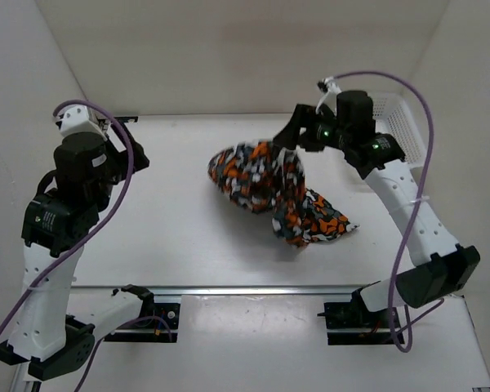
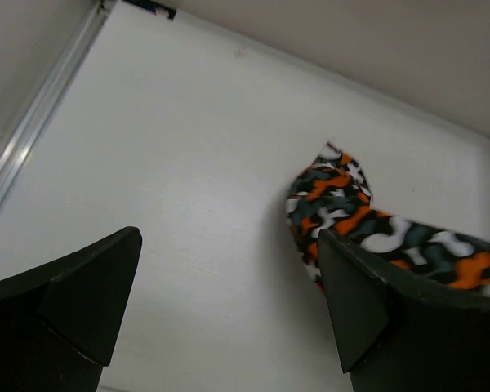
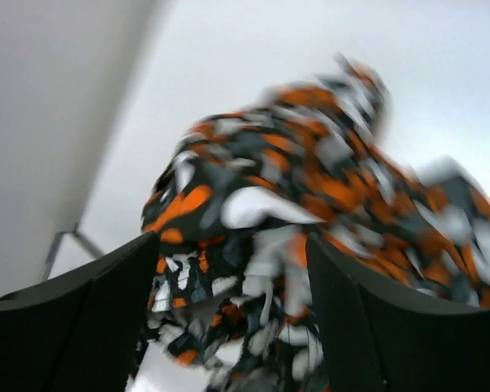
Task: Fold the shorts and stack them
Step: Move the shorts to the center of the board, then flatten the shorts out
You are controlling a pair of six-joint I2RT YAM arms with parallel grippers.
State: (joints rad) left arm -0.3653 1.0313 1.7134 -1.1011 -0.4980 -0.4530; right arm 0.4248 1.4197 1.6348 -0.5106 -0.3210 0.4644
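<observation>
The shorts (image 1: pixel 278 192), in orange, black, grey and white blotches, lie in a crumpled heap right of the table's middle, with one end trailing toward the front right. My right gripper (image 1: pixel 292 135) hangs just above the heap's far edge. In the right wrist view the blurred shorts (image 3: pixel 310 188) fill the space between and below the right gripper (image 3: pixel 233 245), whose jaws stand apart and pinch nothing. My left gripper (image 1: pixel 133 152) is raised at the far left, open and empty. In the left wrist view the gripper (image 2: pixel 229 245) frames bare table, with the shorts (image 2: pixel 335 204) beyond its right finger.
A white perforated basket (image 1: pixel 402 122) sits at the back right corner behind the right arm. White walls close in the table on three sides. A metal rail (image 1: pixel 245 289) runs along the front edge.
</observation>
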